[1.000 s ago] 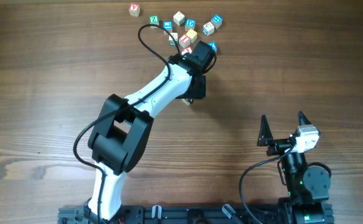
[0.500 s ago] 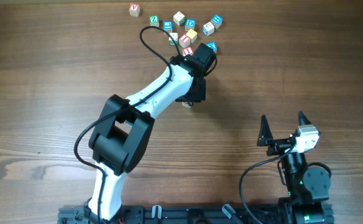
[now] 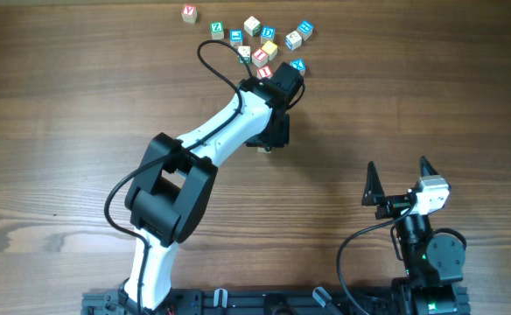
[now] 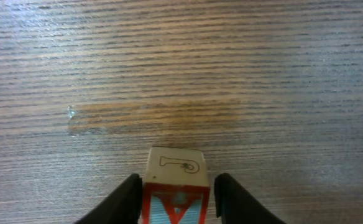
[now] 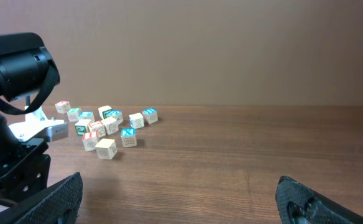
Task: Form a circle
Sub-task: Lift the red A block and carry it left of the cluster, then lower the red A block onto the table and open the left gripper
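My left claw (image 4: 176,194) hangs low over the brown wood-grain table (image 3: 63,131). A small wooden letter cube (image 4: 175,167) stands upright between its two black fingers (image 4: 124,200). The face turned toward me is red-bordered with a red letter on pale blue, and the top face carries a thin outline drawing. The fingers sit hard by both sides of the cube, but I cannot tell whether they are pressing it or only flanking it. Seen from overhead, this arm stretches from the near edge toward 12 o'clock, and its wrist stops just short of the circle (image 3: 260,56). For now the circle is more a huddle than a ring: a whitish cube at its 9 o'clock, a yellow one at 1 o'clock, a red-lettered one in the middle, another red at 6 o'clock, and a blue one out at 4 o'clock beside my wrist. Beyond it, toward 12 o'clock, lies a loose scatter of green, blue and whitish letter cubes (image 3: 252,24). A lone red-lettered cube (image 3: 189,13) sits well apart at 11 o'clock. My right claw (image 3: 398,168) rests at the table's 5 o'clock, far from all of this, with its jaws spread wide and nothing between them.
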